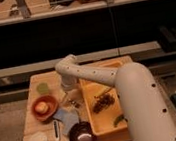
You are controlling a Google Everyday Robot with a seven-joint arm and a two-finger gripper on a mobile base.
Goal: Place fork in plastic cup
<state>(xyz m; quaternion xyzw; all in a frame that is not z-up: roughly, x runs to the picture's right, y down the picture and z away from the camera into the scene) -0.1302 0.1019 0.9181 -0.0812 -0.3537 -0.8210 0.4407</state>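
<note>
Wooden tabletop (31, 126) in dim light, dark shelving behind. Gripper (70, 97) low between orange bowl (43, 107) and yellow tray (96, 120); jaws clenched or released, cannot tell. Fork (75, 104) glinting just beneath gripper; plastic cup (43, 87) upright near, beyond the bowl

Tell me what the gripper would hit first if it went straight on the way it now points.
Probably the fork, lying on the table just below the downward-pointing gripper, between the orange bowl and the yellow tray. Depth is unclear.
</note>
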